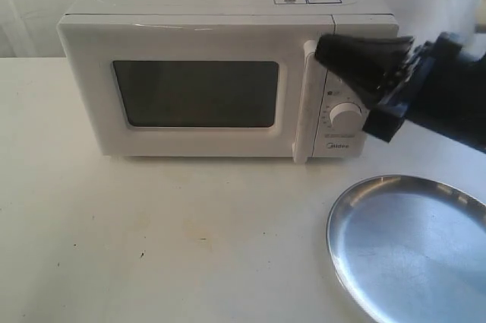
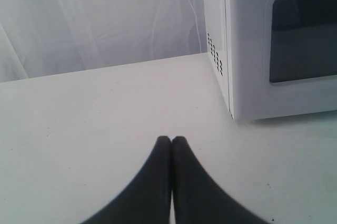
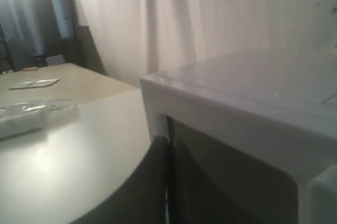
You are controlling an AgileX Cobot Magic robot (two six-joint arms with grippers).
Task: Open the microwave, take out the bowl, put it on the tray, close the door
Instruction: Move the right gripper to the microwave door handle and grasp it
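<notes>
White table (image 1: pixel 152 239), pale curtain behind. Right gripper (image 1: pixel 322 49): fingers pressed together, nothing between them, and the wrist view agrees (image 3: pixel 167 144). Tip sits short of the handle (image 1: pixel 306 110), only overlapping its top in the exterior view, on the control-panel side. Door (image 1: pixel 91 95) is fully closed, so the step in hand reads as opening it, and the task has barely begun. Bowl not visible, window (image 1: pixel 196 93) too dark; presumably it's inside the microwave (image 1: pixel 213 0). Tray (image 1: pixel 410 251) sits front-right of the microwave, nothing on it.

Doing it well: pinched fingers can't clamp the bar. Either spread them and take the handle, or hook the tip behind it from the panel side. Pull along the door's arc, hinge likely on the left edge. A straight-out pull may slide the box. Mid-handle should pull steadier than the very top. Keep off the dial (image 1: pixel 346 114).

Pose: right arm comes in from the right, wrist about level with the microwave's upper edge, fingers pointing left. Left gripper (image 2: pixel 171 142) is also pinched together, empty, low over the table left of the microwave, out of the exterior view.
</notes>
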